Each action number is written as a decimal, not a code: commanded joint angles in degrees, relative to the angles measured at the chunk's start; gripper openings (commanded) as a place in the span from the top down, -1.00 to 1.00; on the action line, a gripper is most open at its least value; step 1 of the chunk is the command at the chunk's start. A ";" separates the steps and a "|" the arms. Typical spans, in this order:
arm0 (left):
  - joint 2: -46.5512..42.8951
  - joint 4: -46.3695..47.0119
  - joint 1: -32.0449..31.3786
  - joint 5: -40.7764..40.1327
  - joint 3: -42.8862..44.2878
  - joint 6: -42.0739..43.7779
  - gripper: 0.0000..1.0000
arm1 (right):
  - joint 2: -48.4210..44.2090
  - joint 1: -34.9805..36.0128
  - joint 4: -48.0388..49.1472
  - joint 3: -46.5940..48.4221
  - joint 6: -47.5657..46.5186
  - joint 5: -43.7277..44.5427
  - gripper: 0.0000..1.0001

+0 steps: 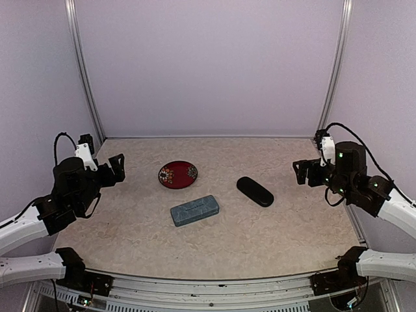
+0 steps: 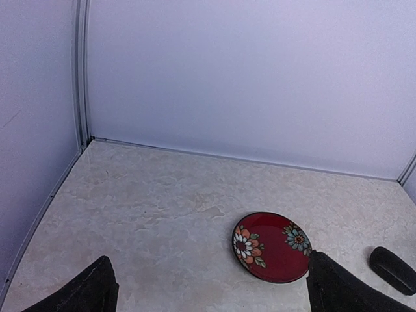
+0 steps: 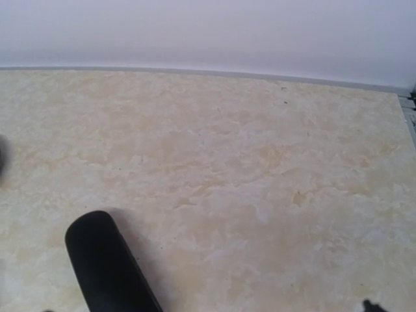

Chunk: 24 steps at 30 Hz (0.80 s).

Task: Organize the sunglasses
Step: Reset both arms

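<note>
Mottled stone-look table [image 1: 260, 234], round floral plate [image 1: 177, 174]

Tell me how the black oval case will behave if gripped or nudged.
The black oval case looks like a closed rigid shell, so it probably keeps its shape when gripped. Its rounded, smooth-looking sides may slip. Lying flat, it likely slides or spins rather than rolls.

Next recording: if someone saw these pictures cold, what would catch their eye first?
The red floral plate stands out most, left of centre on the pale table, with a blue-grey case just nearer the arms and a black oval case to its right. The left gripper and right gripper hang open at the table's sides, holding nothing. No sunglasses show in the open.
</note>
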 commanded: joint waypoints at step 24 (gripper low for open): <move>1.58 -0.51 -3.24 -5.07 0.25 1.28 -0.97 | -1.75 -0.26 2.34 -2.31 -1.39 -1.76 -1.00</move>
